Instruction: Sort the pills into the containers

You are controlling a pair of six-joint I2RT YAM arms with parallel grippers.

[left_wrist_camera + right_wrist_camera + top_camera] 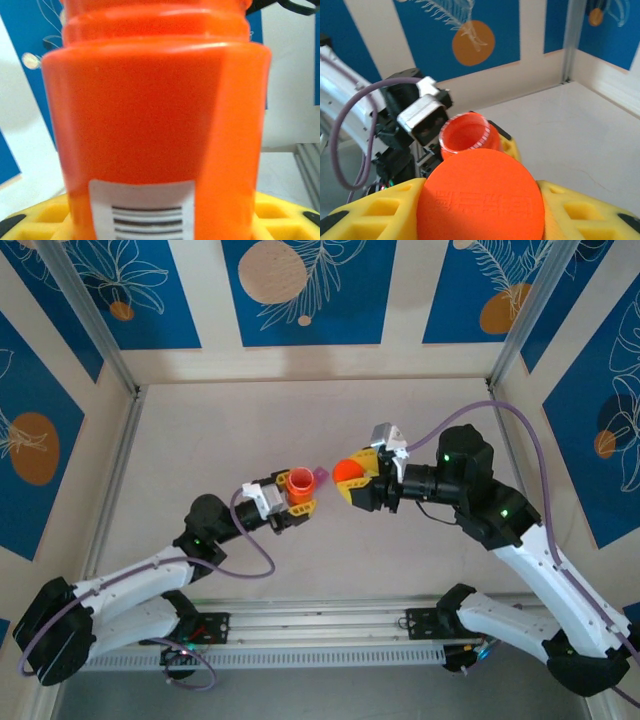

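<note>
Over table (pixel 300 400): left end effector (pixel 297 493) clamps bottle (pixel 301 480), right one (pixel 356 482) clamps cap (pixel 348 471); container (pixel 320 474) between.

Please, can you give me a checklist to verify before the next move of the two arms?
1. Left gripper shut on the orange bottle: ok.
2. Bottle mouth open, facing up: ok.
3. Right gripper shut on the orange cap: ok.
4. Cap apart from the bottle: ok.
5. What the bottle holds: cannot tell.
6. Purple container beside the bottle, lid open: cannot tell.
</note>
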